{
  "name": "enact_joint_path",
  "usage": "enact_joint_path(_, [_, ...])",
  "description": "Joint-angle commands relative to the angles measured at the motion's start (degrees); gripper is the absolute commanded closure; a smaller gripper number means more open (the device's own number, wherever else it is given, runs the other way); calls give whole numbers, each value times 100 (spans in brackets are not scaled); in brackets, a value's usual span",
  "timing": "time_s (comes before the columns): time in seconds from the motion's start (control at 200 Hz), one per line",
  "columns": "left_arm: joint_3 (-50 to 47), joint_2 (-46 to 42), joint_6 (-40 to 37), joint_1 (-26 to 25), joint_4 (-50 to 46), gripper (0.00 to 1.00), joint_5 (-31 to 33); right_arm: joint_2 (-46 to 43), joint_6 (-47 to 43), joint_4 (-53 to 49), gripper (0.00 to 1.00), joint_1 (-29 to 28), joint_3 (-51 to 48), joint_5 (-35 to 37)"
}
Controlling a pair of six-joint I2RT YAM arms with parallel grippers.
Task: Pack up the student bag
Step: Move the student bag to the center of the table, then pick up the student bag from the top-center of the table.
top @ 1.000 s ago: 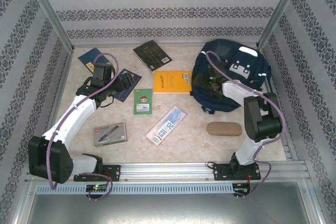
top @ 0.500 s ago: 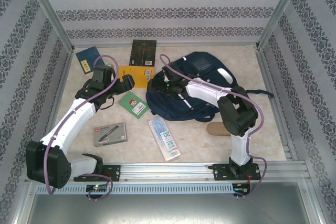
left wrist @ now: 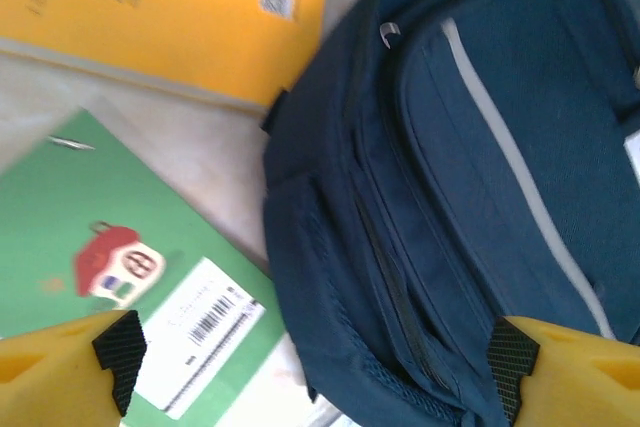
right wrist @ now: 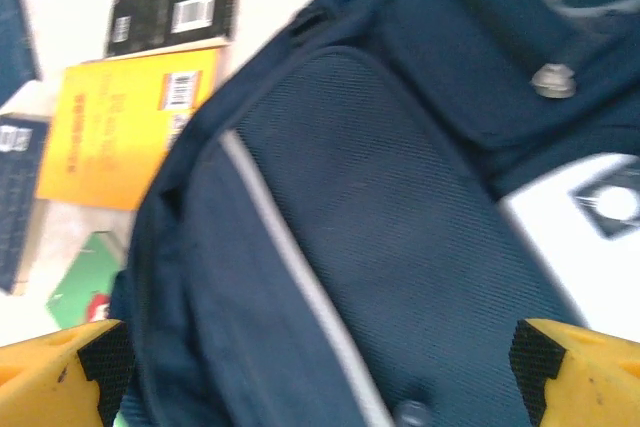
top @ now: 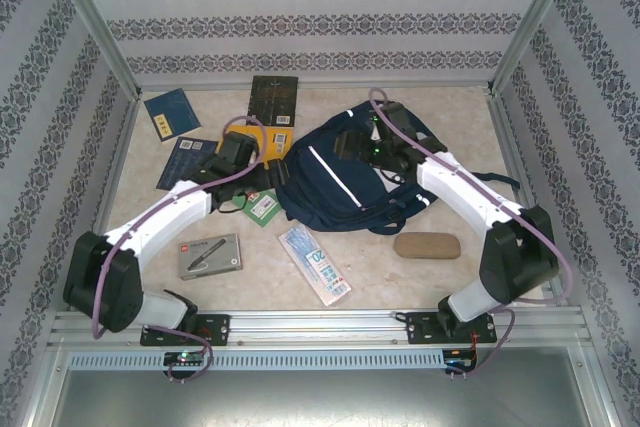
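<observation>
The student bag [top: 340,187], navy blue with a thin white stripe, lies in the middle of the table. My left gripper [top: 262,173] is at its left edge. In the left wrist view the left gripper [left wrist: 318,362] stands open, one fingertip over a green notebook [left wrist: 90,237], the other over the student bag [left wrist: 470,167] by its zip. My right gripper [top: 365,143] hovers over the bag's back part. In the right wrist view the right gripper [right wrist: 318,367] is wide open above the student bag [right wrist: 380,197], with nothing between its fingers.
Left of the bag lie a yellow book [top: 258,137], a green notebook [top: 262,206], a black book [top: 273,99] and two blue notebooks [top: 172,110] [top: 185,160]. Nearer the front are a grey pen case [top: 210,255], a white-blue packet [top: 313,264] and a tan case [top: 426,245].
The bag has shifted to the left. My left gripper moved right up to the bag's edge. My right gripper moved right and back over the bag.
</observation>
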State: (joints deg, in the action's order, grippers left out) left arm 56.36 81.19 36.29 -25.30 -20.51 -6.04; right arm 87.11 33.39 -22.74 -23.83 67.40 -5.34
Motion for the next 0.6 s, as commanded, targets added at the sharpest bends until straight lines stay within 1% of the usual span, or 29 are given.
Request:
enact_joint_path(0.0, [293, 396, 196, -462, 153, 11, -35, -347, -457, -400, 2, 193, -549, 396])
enact_joint_path(0.075, [542, 720, 181, -769, -111, 12, 206, -580, -551, -443, 2, 287, -871, 422])
enact_joint_path(0.11, [654, 872, 214, -866, -301, 15, 295, -685, -586, -464, 2, 313, -1022, 438])
enact_joint_path(0.19, [730, 1178, 488, -924, -716, 22, 428, -945, -655, -470, 4, 333, -1365, 498])
enact_joint_path(0.28, [741, 1419, 750, -946, -1101, 21, 432, -1198, -710, -486, 7, 326, -1677, 519])
enact_joint_path(0.415, [636, 1585, 1102, -1026, -1010, 20, 189, -1489, -737, -476, 8, 281, -2035, 559])
enact_joint_path(0.52, [713, 1834, 1287, -1026, -839, 20, 69, -1564, -719, -477, 8, 239, -2102, 598])
enact_joint_path(0.559, [756, 1941, 1325, -1021, -734, 22, 49, -1553, -705, -477, 7, 215, -2087, 604])
enact_joint_path(0.594, [806, 2015, 1351, -1022, -656, 26, 50, -1550, -709, -468, 7, 189, -2075, 613])
